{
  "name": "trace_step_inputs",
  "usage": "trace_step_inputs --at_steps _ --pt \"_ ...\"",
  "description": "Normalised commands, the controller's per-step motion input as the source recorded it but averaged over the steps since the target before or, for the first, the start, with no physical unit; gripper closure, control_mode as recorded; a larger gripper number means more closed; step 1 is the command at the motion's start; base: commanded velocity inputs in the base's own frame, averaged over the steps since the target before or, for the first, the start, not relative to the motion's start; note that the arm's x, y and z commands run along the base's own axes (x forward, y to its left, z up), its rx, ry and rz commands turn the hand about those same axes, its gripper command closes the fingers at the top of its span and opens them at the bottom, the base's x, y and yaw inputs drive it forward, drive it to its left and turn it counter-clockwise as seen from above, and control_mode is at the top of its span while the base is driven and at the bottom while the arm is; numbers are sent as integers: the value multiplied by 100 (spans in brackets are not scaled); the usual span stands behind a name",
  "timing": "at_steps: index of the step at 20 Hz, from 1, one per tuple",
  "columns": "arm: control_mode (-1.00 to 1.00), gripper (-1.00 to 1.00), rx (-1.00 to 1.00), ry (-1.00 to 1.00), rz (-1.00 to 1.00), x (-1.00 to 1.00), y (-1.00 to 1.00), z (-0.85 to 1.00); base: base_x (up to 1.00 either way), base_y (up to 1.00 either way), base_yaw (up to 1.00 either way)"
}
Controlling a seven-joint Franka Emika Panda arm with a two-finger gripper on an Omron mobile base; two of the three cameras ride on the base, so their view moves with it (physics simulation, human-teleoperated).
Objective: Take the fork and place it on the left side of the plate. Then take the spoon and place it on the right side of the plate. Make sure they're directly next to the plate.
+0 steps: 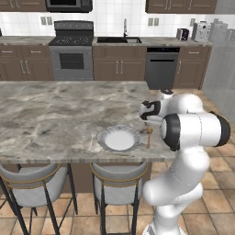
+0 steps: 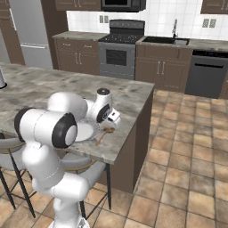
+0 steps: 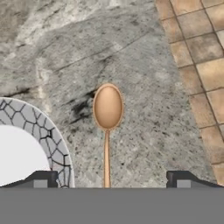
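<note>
Hand view: spoon point(image 3: 107, 127) lies flat on the marble tabletop point(image 3: 144, 113), bowl toward frame top, handle running down to the bottom edge between the two finger tips; jaws wide, gripping nothing, gripper point(image 3: 111, 179) centred over the handle. Plate point(image 3: 54, 144) at lower left of that view, grey cracked-pattern rim just beside the spoon with a narrow gap. Tiled floor point(image 3: 205, 65) fills the upper right past the tabletop edge. Left base view gives the whole layout: plate point(image 1: 119, 138) at frame centre near the tabletop's front edge, fork point(image 1: 91, 143) as a pale sliver just off its left rim, spoon point(image 1: 148, 136) off its right rim, just left of the arm's dark joint. Right base view: the arm's white links cover most of the plate point(image 2: 89, 129); spoon point(image 2: 103, 133) shows just below the gripper point(image 2: 113, 122). Count: one plate, one fork, one spoon. Two grey stools point(image 1: 117, 186) tucked under the tabletop's front edge, lower part of the left base view.
</note>
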Motion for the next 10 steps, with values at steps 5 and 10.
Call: trace_step_inputs --at_steps 5,10 --pt "-100 -100 5 0 2 -50 15 70 0 0 0" --pt "-100 -100 1 3 6 -100 4 39 0 0 0"
